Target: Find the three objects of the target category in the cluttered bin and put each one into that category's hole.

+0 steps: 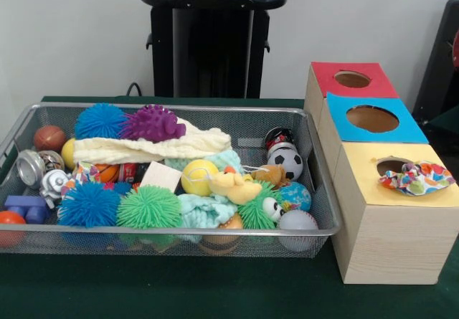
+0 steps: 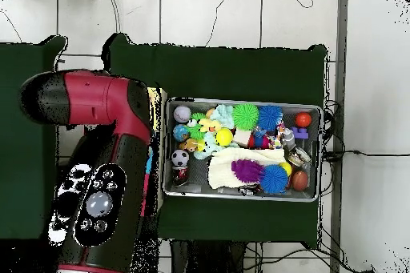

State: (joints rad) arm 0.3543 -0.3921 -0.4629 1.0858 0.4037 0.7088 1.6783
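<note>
Sagging half over the hole [image 1: 391, 165], a dotted fabric piece [image 1: 419, 178] is resting.
Looking light, limp; pinching its bunched 3 o'clock end seems best; gripper unseen, state unknowable.

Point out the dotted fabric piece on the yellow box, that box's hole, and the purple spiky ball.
dotted fabric piece [image 1: 417, 178], front view, middle of the cloth.
hole [image 1: 391, 165], front view, its uncovered left part.
purple spiky ball [image 1: 153, 123], front view, centre of the ball.

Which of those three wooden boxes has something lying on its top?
The yellow-topped box, nearest the camera in the front view. A dotted white fabric piece lies partly over its hole; the blue-topped box and red-topped box are bare.
</note>
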